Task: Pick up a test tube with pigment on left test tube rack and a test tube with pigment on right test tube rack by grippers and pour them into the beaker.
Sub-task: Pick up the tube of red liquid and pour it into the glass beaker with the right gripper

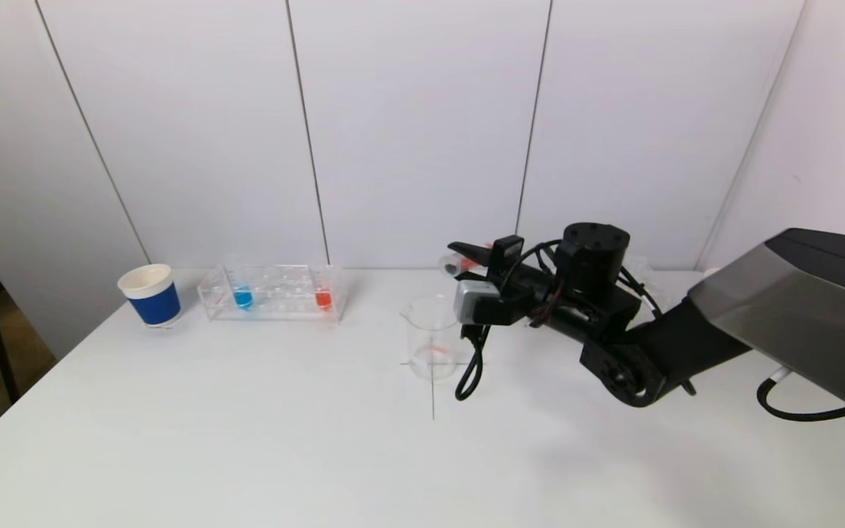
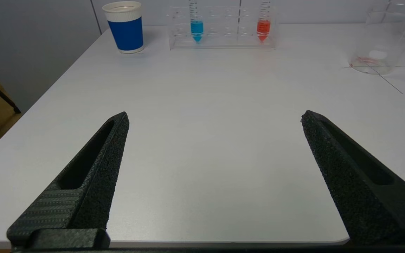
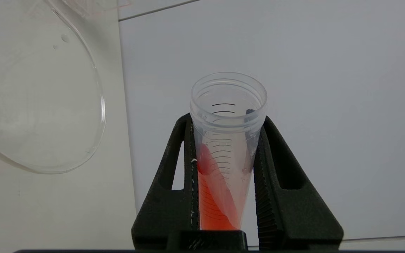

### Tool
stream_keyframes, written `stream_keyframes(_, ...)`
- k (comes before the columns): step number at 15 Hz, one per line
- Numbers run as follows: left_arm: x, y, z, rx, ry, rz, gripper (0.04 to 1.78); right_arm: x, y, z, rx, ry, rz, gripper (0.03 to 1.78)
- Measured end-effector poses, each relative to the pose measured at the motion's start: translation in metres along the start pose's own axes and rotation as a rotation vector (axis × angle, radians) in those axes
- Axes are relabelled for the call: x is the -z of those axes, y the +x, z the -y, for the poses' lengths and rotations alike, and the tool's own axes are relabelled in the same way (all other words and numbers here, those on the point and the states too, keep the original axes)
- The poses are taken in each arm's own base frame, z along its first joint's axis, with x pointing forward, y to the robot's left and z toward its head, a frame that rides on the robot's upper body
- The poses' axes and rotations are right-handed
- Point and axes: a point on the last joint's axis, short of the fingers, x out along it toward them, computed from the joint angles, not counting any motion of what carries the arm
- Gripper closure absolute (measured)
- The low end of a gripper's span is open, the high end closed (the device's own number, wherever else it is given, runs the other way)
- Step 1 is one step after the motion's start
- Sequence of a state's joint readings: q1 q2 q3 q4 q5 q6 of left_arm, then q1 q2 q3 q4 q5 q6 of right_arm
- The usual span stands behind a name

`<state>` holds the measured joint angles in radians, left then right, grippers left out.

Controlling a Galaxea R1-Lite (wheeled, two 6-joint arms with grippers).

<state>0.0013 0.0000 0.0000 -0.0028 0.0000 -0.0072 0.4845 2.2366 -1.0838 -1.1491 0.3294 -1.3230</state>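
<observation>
While the left gripper hangs well above the near surface, fingers spread wide, the right gripper clasps a tilted tube of red pigment just beyond the beaker; farther left stands the rack.

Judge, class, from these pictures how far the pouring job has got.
Done: the right gripper has a red test tube clamped and tilted near the beaker. In hand: the pour; red liquid remains in the tube, and the beaker holds almost nothing. Left: the left gripper is open and empty; the blue tube stands in the left rack.
</observation>
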Motion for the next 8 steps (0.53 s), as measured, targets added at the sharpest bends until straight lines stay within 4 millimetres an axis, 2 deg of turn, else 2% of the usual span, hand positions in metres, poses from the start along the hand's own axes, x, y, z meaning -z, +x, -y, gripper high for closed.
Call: stream_keyframes(8,0.0000,0.0000,0.0000,0.000,0.000,0.000,0.10,-0.0014,0.0010,-0.0025,-0.004,-0.020,-0.009,1.31)
